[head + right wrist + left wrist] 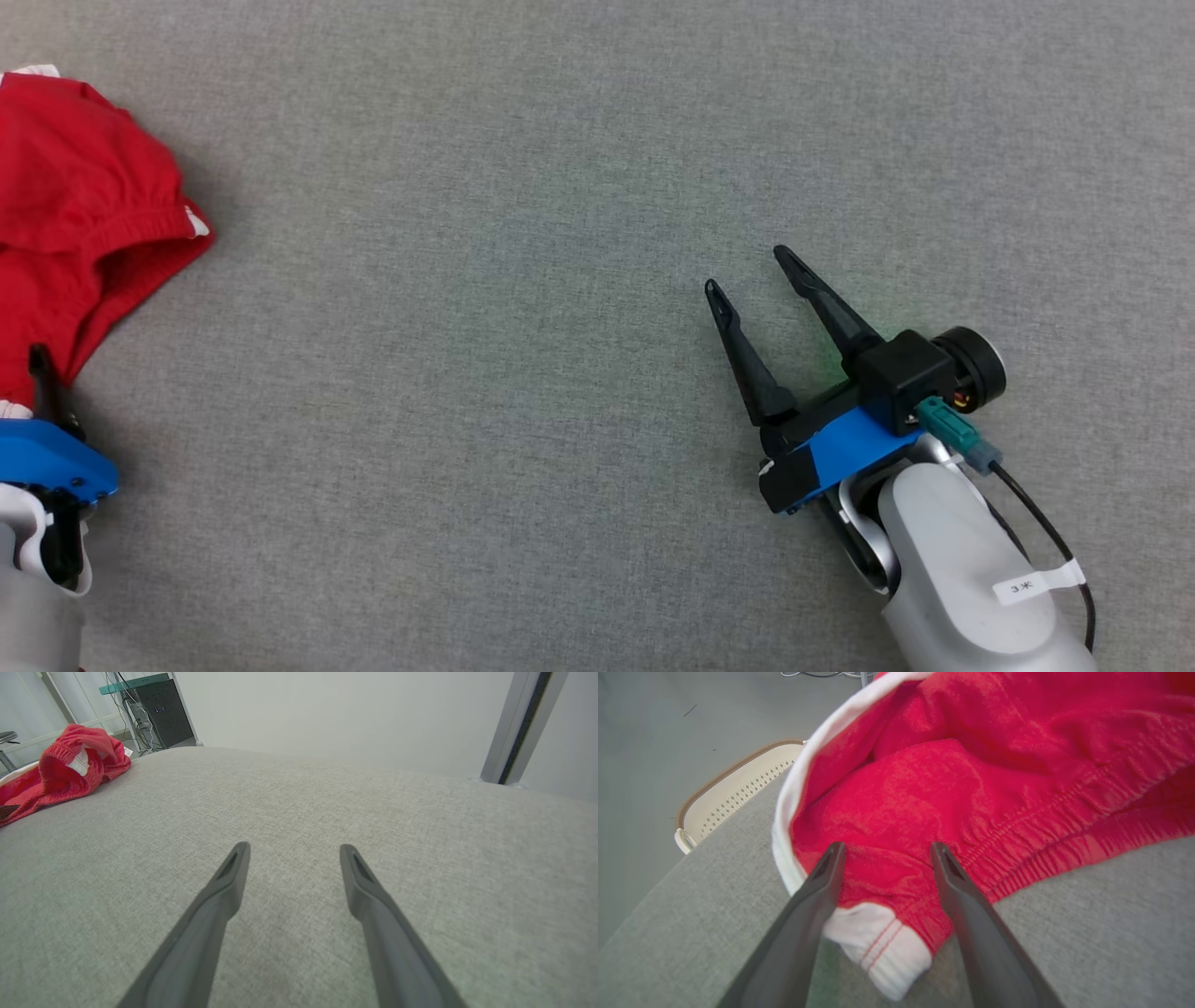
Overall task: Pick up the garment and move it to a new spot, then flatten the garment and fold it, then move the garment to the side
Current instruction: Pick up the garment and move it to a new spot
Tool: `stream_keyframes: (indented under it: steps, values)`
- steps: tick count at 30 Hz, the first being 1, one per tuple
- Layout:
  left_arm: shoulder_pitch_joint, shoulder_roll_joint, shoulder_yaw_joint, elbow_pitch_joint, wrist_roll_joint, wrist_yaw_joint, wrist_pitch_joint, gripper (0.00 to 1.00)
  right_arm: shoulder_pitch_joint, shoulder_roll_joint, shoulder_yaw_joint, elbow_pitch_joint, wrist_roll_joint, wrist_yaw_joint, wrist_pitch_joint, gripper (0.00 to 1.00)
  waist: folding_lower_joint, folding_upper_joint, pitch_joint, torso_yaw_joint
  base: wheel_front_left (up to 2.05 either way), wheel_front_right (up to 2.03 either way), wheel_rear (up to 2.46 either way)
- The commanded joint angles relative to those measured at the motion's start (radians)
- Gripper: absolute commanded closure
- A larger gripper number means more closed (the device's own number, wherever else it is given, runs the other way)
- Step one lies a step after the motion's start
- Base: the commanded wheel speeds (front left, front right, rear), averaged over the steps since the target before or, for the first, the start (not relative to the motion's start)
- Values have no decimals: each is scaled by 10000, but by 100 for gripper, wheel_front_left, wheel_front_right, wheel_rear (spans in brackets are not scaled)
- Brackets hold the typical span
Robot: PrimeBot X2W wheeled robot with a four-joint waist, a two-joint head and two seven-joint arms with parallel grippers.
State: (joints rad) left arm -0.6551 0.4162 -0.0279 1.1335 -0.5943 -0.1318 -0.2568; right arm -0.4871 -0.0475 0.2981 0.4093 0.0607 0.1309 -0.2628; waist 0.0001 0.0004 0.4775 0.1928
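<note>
The red garment (79, 196) with white trim lies crumpled at the far left of the grey cloth-covered table (523, 280). My left gripper (885, 849) is open right over its near edge. Red fabric and a white cuff (882, 947) lie between the two dark fingers (808, 914). In the head view one left finger (41, 383) rises from the blue mount onto the cloth. My right gripper (745, 268) is open over bare table at the right, well apart from the garment. In the right wrist view the right gripper (293, 847) is empty, and the garment (70, 772) shows far to the left.
A cream perforated chair back (733, 788) stands just beyond the table's edge by the garment. A black cabinet with cables (161, 711) and a metal post (518, 723) stand behind the table. Grey table surface stretches between the two grippers.
</note>
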Motion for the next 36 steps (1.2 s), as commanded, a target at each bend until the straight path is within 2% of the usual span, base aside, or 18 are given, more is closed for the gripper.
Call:
stream_keyframes:
  steps: [1, 2, 3, 13, 19, 27, 36]
  values:
    - [-158, 5, -160, 128, -146, 22, 135, 17, 53, -57, -75, -21, -24, -1, -26, 0, -1, -4, -12, -45, 0, 0, 0]
    - [-116, -69, -449, 281, -336, 22, 226, 91, 190, -57, -162, -44, -4, -2, -26, 0, -1, -4, -80, -81, 0, 0, 0]
    - [-65, -132, -611, 253, -437, 22, 266, 100, 258, -54, -209, -38, 5, -1, -26, 0, -1, -4, -142, -89, 0, 0, 0]
    - [228, 232, -2368, -1367, -1124, 22, -78, 100, 861, -54, -552, 127, 601, -1, -26, 0, -1, -4, -1304, -77, 0, 0, 0]
    - [274, 408, -2812, -3808, -674, 21, -87, 100, 1285, -54, -718, 93, 985, -1, -26, 0, -1, -4, -2056, -379, 0, 0, 0]
    - [822, -191, -3527, -5978, -239, 21, -89, 100, 1752, -53, -728, -82, 1260, -1, -28, 0, -1, -4, -2516, -1669, 0, 0, 0]
    - [1266, -1188, -5093, -7042, 74, 19, -90, 100, 2107, -47, -677, -479, 1382, -1, -26, 0, -1, -4, -2400, -3259, 0, 0, 0]
